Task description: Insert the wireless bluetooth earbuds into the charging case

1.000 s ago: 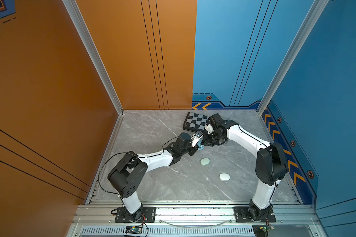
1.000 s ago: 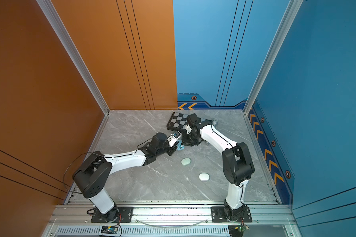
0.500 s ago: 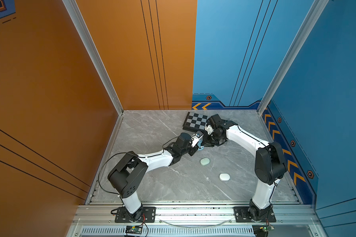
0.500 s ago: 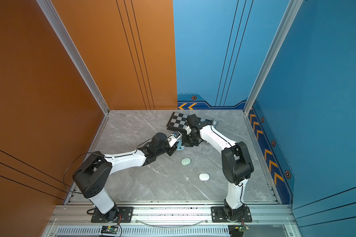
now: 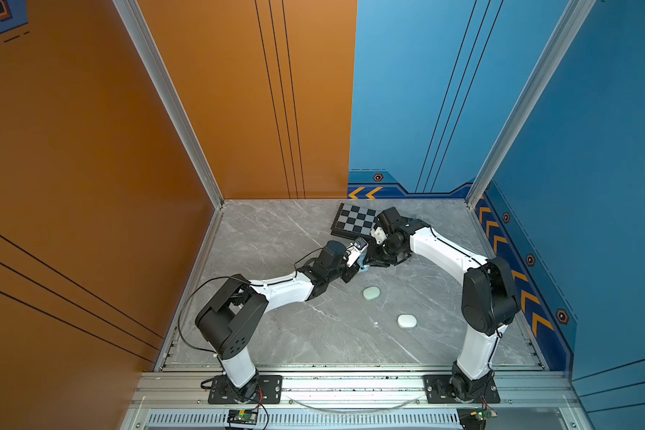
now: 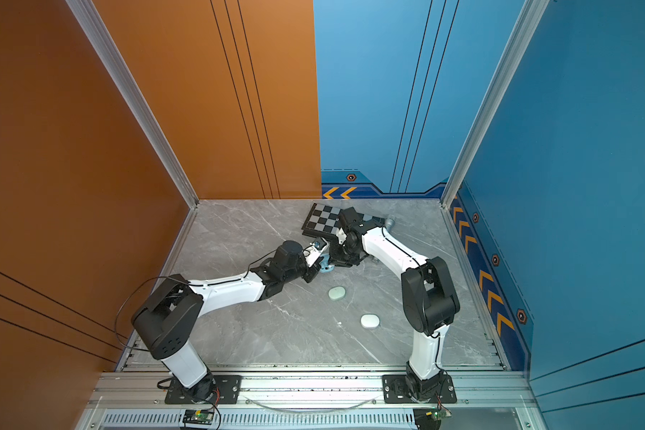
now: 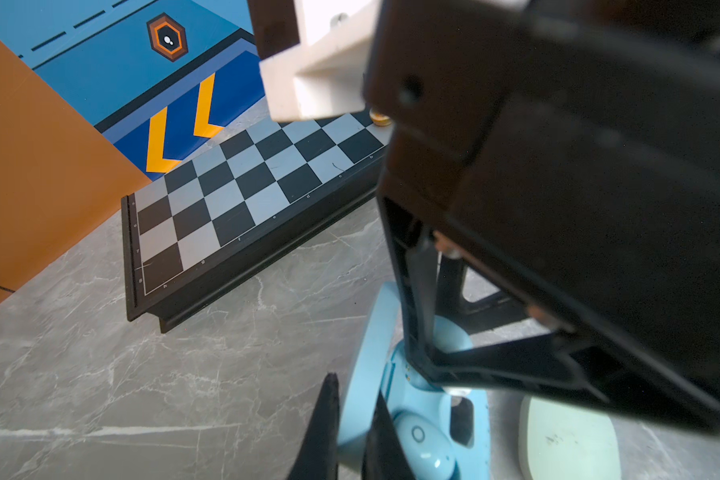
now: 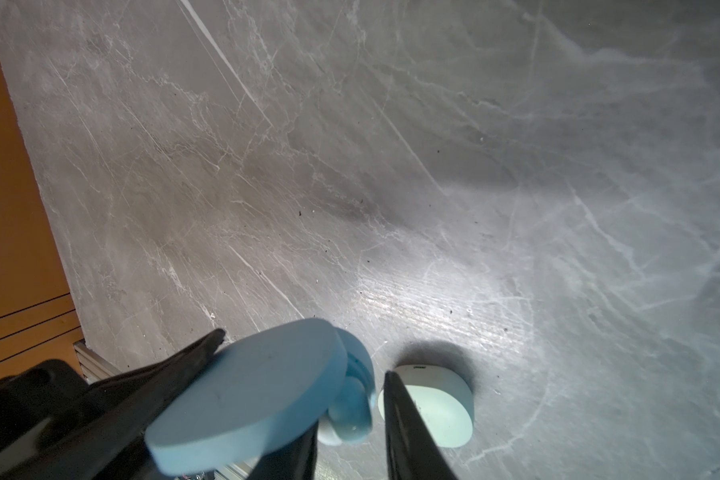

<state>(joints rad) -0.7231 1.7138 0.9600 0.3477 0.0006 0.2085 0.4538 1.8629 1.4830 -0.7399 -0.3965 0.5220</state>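
Note:
A light blue charging case (image 7: pixel 433 399) is held open above the marble floor near the middle. My left gripper (image 7: pixel 355 384) is shut on its raised lid (image 8: pixel 250 390). One light blue earbud (image 7: pixel 425 446) lies seated in the case. My right gripper (image 8: pixel 346 399) reaches down into the case from the far side, jaws apart, with a light blue earbud (image 8: pixel 350 409) between its fingers over the other socket. In both top views the two grippers meet over the case (image 5: pixel 364 267) (image 6: pixel 326 268), which is mostly hidden there.
A pale green closed case (image 5: pixel 371 293) (image 8: pixel 433 411) lies on the floor near the blue one, and a white closed case (image 5: pixel 406 321) nearer the front. A chessboard (image 5: pixel 354 221) (image 7: pixel 246 195) sits behind, with a small gold piece (image 7: pixel 380 118) on it. Walls enclose the floor.

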